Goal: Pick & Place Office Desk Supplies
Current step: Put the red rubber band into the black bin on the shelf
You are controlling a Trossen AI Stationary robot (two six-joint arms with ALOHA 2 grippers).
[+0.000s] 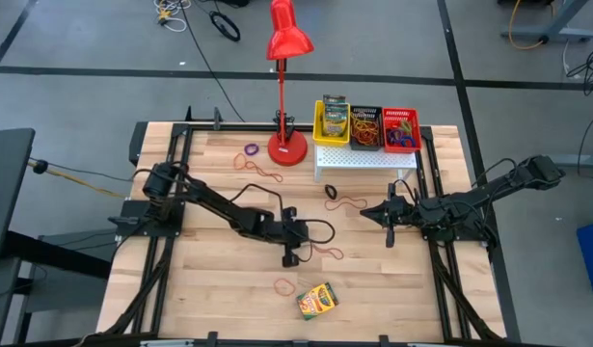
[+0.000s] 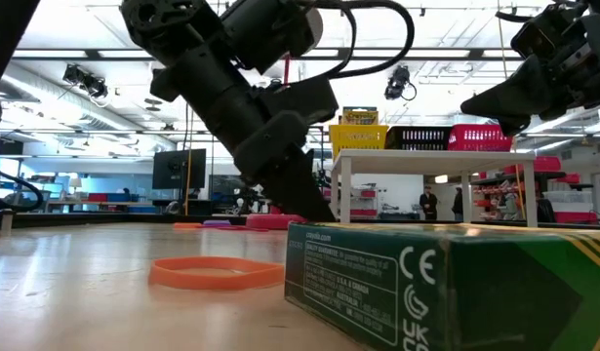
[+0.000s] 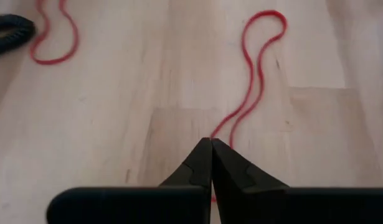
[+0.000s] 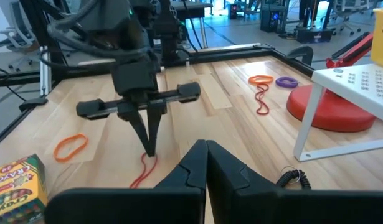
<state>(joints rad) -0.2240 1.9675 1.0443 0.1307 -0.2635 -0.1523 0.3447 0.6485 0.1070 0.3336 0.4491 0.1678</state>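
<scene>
"CE", "UK" on crayon box (image 2: 446,292)

Red desk lamp (image 1: 288,43) beside white perforated stand (image 1: 363,159).

Left tool (image 1: 290,258) points down at mid-table, fingers pressed together; right tool (image 1: 390,237) hovers nearby, fingers together.

A thin red rubber-band loop (image 3: 256,68) lies stretched long and narrow on the wooden table, one end pinched between my left gripper's (image 3: 211,144) closed fingertips. An orange rubber-band loop (image 1: 284,285) lies flat nearby, beside a small yellow-and-green crayon box (image 1: 317,301) lying flat near the front edge.
</scene>
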